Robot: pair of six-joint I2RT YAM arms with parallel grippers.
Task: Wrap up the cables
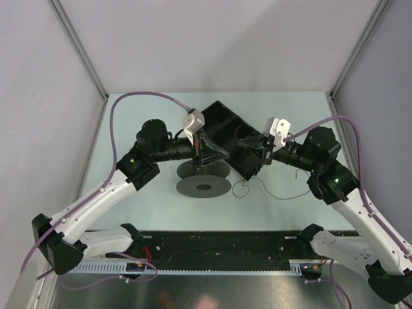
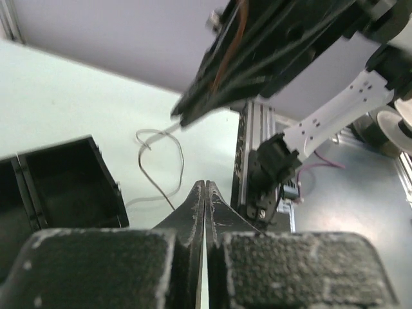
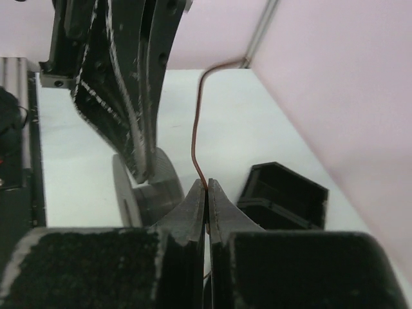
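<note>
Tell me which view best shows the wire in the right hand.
Right wrist: the thin wire rises from the shut right hand. Top external shows only faint slack on the table; left wrist, one loop.

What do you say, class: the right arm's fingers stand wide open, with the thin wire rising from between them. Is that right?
Not quite. The right wrist view shows the right fingers closed together, pinching the thin wire, which does rise from between them.
</note>
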